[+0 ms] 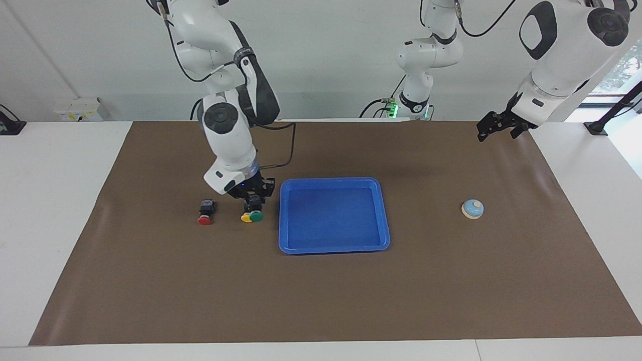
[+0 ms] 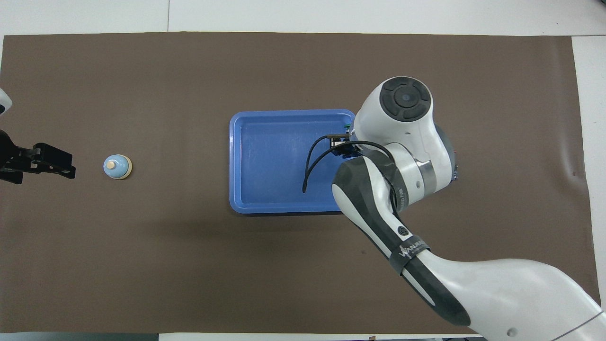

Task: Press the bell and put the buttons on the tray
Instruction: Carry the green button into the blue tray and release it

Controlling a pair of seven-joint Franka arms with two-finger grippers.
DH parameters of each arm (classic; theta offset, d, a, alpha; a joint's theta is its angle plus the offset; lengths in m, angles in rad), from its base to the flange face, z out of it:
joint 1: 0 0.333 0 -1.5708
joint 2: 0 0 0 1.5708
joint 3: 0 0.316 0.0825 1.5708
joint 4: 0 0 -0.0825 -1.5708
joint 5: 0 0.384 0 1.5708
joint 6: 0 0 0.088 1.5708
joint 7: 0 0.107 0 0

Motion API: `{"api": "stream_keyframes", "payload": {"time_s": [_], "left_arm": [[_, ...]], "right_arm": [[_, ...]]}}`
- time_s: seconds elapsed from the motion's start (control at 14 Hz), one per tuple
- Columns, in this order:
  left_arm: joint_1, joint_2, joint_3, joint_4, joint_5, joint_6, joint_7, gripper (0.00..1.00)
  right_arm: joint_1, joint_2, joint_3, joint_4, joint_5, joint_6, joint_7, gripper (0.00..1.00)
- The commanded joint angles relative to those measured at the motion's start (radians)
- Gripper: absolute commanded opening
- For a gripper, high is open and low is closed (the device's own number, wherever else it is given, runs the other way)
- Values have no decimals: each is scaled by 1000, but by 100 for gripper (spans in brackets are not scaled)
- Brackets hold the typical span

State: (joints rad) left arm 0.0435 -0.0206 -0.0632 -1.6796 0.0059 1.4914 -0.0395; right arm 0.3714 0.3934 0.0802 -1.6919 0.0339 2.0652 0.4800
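The blue tray point(image 1: 284, 220) lies mid-mat with nothing in it; it also shows in the overhead view point(image 2: 236, 161). The red and yellow buttons lie beside it toward the right arm's end. The green button point(image 1: 256, 216) and the yellow button point(image 1: 246, 218) are apart. The red button point(image 1: 204, 219) lies apart from them. My right gripper point(image 1: 253, 199) holds the green button raised by its black body. From above my right arm hides the buttons, apart from a speck of green point(image 2: 347, 126). The bell point(image 1: 472, 209) stands toward the left arm's end, also seen from above point(image 2: 117, 166). My left gripper point(image 1: 494, 125) hangs raised beside the bell.
A brown mat point(image 1: 321, 301) covers the table. A black cable point(image 2: 312, 161) from my right wrist hangs over the tray. A third robot base point(image 1: 414, 103) stands at the robots' edge of the table.
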Motion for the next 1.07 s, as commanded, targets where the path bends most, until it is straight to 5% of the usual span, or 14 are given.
{"api": "stream_keyframes", "payload": {"time_s": [0.0, 0.72, 1.0], "left_arm": [[-2, -9, 5, 5, -9, -19, -11, 100], [-2, -9, 5, 5, -9, -19, -11, 100], [-2, -9, 5, 5, -9, -19, -11, 100]], "right_arm": [[4, 55, -5, 51, -12, -4, 49, 0], [6, 33, -2, -64, 57, 33, 60, 0], [33, 21, -3, -118, 58, 98, 60, 24]]}}
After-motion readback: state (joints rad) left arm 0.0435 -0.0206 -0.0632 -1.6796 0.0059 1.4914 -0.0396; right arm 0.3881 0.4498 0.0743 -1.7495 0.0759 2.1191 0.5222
